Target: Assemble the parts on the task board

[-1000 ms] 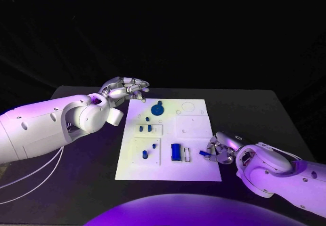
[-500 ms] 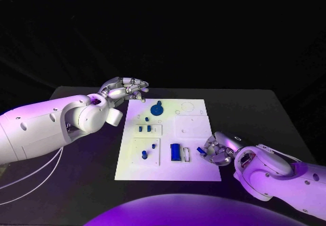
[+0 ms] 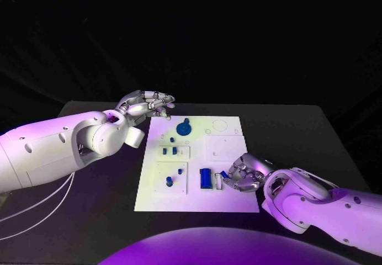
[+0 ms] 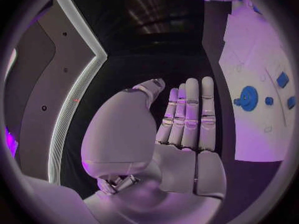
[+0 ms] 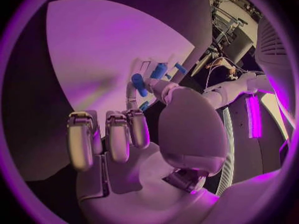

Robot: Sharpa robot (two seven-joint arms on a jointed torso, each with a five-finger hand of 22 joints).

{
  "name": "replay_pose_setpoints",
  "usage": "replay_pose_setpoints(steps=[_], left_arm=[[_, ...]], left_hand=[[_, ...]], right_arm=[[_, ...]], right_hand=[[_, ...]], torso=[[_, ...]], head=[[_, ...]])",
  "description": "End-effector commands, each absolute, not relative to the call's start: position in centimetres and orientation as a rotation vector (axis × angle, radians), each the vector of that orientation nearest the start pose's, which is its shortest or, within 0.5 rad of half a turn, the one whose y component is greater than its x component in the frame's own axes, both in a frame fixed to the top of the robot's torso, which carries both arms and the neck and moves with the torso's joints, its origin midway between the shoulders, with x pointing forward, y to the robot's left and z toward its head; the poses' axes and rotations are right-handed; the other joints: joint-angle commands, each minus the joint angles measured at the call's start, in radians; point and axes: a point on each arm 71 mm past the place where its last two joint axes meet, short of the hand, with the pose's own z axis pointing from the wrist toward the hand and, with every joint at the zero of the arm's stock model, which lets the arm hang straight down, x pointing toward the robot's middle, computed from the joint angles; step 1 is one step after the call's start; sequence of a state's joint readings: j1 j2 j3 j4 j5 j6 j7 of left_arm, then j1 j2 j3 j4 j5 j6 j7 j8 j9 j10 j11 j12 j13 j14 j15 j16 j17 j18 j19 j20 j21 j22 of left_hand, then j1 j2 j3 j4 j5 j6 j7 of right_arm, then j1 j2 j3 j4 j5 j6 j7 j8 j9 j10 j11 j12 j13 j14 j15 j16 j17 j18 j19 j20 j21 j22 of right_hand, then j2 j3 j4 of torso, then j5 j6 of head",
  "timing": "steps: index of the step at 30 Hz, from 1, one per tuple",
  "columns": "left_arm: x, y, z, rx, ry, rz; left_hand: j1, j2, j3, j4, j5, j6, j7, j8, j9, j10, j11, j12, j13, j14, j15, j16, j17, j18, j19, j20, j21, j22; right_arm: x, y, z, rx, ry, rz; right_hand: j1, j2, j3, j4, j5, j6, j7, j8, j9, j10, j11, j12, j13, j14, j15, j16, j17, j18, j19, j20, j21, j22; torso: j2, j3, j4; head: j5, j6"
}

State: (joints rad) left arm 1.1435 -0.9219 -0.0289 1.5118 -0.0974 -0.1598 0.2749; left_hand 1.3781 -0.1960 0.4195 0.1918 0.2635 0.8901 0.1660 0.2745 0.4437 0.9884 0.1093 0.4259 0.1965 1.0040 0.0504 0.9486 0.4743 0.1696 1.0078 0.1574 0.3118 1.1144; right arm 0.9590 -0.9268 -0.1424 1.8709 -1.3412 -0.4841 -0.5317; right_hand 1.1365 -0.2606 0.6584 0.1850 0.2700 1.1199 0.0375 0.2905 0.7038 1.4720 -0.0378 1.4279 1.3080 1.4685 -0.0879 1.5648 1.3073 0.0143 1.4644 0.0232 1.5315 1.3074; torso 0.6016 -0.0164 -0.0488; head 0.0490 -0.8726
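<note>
The white task board (image 3: 227, 148) lies in the middle of the black table. On it are a blue gear with a knob (image 3: 184, 128), several small blue pieces (image 3: 169, 150) and a blue rectangular block (image 3: 205, 177) beside a narrow slot. My right hand (image 3: 245, 174) is over the board's near right part and pinches a small blue part (image 3: 224, 174) just right of the block. The right wrist view shows that part (image 5: 138, 84) at the fingertips (image 5: 132, 106), above the board (image 5: 106, 40). My left hand (image 3: 147, 104) hovers at the board's far left corner, fingers straight (image 4: 187, 117), holding nothing.
The left arm's bulky white forearm (image 3: 72, 146) lies along the board's left side. Bare black table (image 3: 295, 132) stretches to the right of the board. In the left wrist view the gear (image 4: 248, 97) and the board (image 4: 249, 134) lie beside my left hand.
My right hand has carried the small blue part leftward, from the board's right edge to just beside the blue block. The left hand has stayed still.
</note>
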Motion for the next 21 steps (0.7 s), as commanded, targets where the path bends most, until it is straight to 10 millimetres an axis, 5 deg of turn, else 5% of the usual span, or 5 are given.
replay_pose_setpoints(steps=[1, 7, 21], left_arm=[[47.6, 23.9, -20.6, -1.103, 1.616, -1.528], [47.7, 23.9, -20.6, -1.102, 1.617, -1.532], [47.7, 23.8, -20.6, -1.102, 1.619, -1.532]], left_hand=[[0.003, 0.009, -0.002, 0.002, 0.004, -0.009, 0.000, 0.006, -0.002, -0.001, 0.004, -0.006, -0.001, -0.005, 0.001, -0.006, 0.002, 0.008, 0.008, -0.001, -0.007, 0.002], [0.003, 0.009, -0.002, 0.002, 0.004, -0.009, 0.000, 0.006, -0.002, -0.001, 0.004, -0.006, -0.001, -0.005, 0.001, -0.006, 0.002, 0.008, 0.008, -0.001, -0.007, 0.002], [0.003, 0.009, -0.002, 0.002, 0.004, -0.009, 0.000, 0.006, -0.002, -0.001, 0.004, -0.006, -0.001, -0.005, 0.001, -0.006, 0.002, 0.008, 0.008, -0.001, -0.007, 0.002]], right_arm=[[34.7, -16.7, -29.4, 0.287, 2.120, 0.592], [34.8, -15.8, -29.9, 0.286, 2.153, 0.599], [35.2, -15.6, -30.2, 0.294, 2.149, 0.575]], right_hand=[[-0.022, 0.002, 0.013, -0.004, -0.019, -0.003, -0.004, 0.000, 0.001, 0.036, 0.002, 0.000, 0.175, 0.102, -0.004, 0.005, 0.262, -0.005, 0.088, -0.003, -0.001, 0.251], [-0.105, 0.006, -0.010, 0.018, -0.088, 0.009, -0.005, 0.004, 0.003, 0.040, 0.002, 0.006, 0.179, 0.102, -0.004, 0.005, 0.262, -0.005, 0.089, -0.002, 0.000, 0.252], [-0.147, 0.017, -0.033, 0.034, -0.116, 0.020, -0.007, 0.007, 0.005, 0.044, 0.000, 0.013, 0.185, 0.102, -0.005, 0.006, 0.263, -0.006, 0.090, -0.003, 0.002, 0.252]], torso=[[0.001, -0.0004, 0.0021], [0.001, 0.0006, 0.0011], [0.001, 0.0004, 0.0010]], head=[[0.000, 0.000], [0.000, 0.000], [0.000, 0.000]])
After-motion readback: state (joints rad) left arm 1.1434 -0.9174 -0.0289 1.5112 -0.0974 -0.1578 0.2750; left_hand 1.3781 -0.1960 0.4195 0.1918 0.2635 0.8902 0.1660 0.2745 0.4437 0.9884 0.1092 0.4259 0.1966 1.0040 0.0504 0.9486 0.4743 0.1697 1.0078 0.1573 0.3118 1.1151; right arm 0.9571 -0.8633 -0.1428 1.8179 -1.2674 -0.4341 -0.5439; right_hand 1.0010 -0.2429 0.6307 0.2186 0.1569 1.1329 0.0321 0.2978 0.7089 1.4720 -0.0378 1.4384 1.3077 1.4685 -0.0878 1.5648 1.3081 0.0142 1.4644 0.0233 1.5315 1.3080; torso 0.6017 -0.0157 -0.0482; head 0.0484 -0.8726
